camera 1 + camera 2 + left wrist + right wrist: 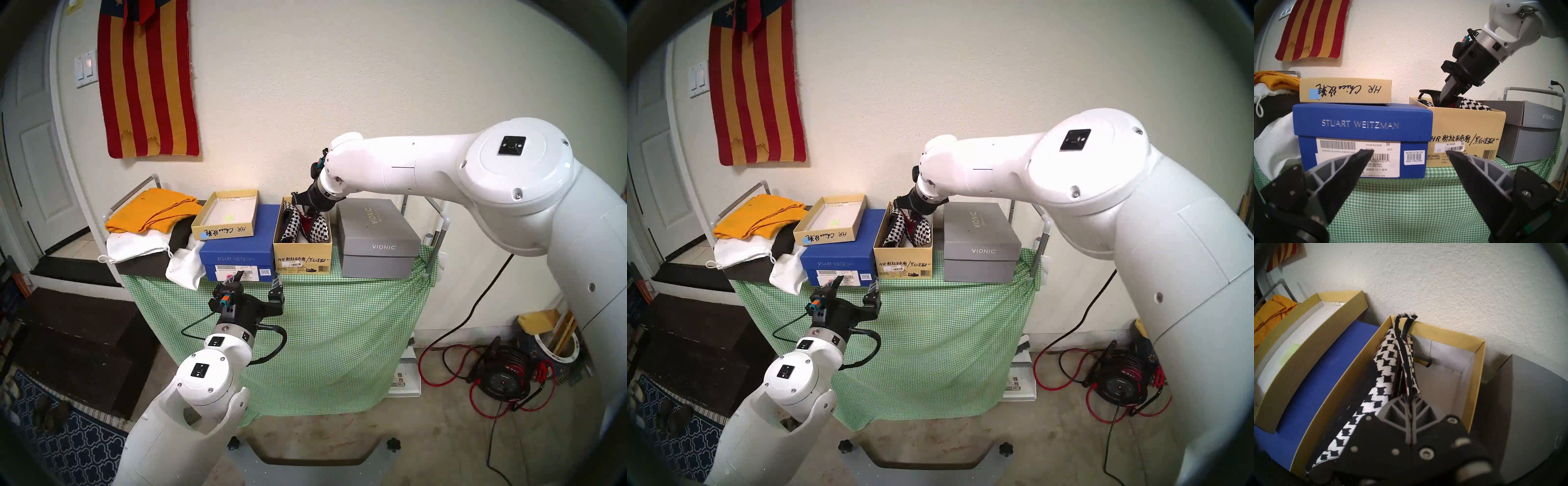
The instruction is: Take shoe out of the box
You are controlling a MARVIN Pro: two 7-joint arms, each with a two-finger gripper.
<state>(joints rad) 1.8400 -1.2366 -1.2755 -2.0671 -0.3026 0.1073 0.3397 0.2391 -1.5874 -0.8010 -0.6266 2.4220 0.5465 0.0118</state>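
At frame centre, the right gripper (1409, 405) is clenched on the houndstooth shoe (1384, 372) inside the box (302, 254) on the table (373, 292). The shoe's long axis runs front-to-back, its far end riding over the back rim. The left gripper (1409, 152) hangs released, lower left.

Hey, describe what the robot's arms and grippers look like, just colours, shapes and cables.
Both arms are glossy white with rounded joint housings bearing small black square inserts. The left gripper and right gripper have black bodies and grey, triangular ribbed fingers with black pads. A black cable loops from the left wrist; each has a teal-orange connector.
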